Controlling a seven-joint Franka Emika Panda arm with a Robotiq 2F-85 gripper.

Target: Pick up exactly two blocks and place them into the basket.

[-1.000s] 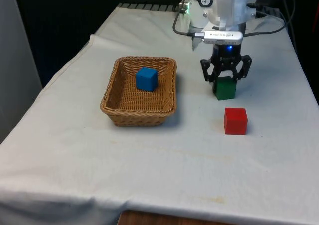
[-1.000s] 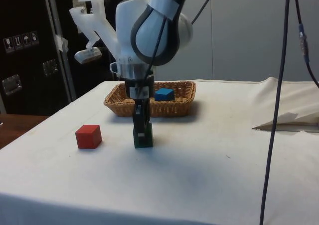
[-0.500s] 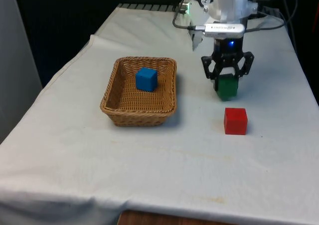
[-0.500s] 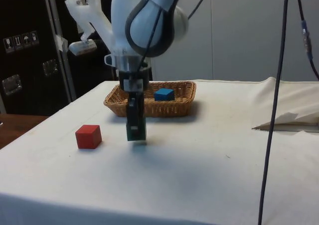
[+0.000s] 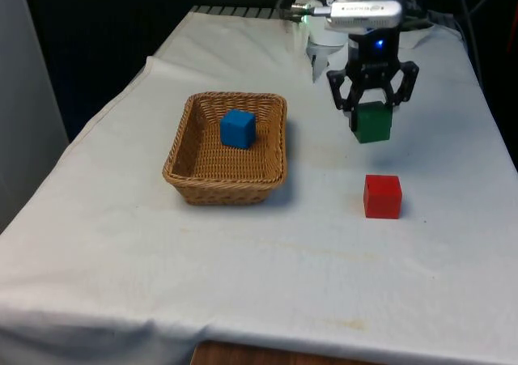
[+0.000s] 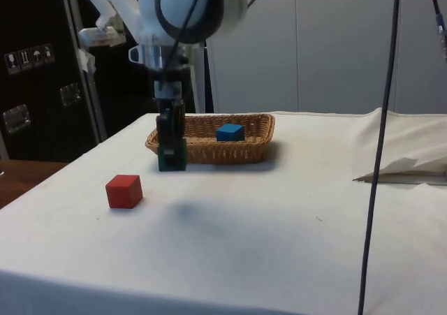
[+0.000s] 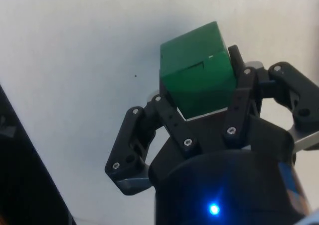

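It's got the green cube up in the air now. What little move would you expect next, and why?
Probably a sideways carry toward the front view's left, over the basket. The gripper holds the green block clear of the cloth, the blue block already lies in the basket, and the red block sits on the cloth. One more block inside would make two.

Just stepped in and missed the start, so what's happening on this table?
The robot's gripper is shut on a green block and holds it in the air above the white cloth. A blue block already lies in the wicker basket, towards the front view's left of the gripper. A red block sits on the cloth, nearer the camera than the held block. The green one would make two once it reaches the basket.
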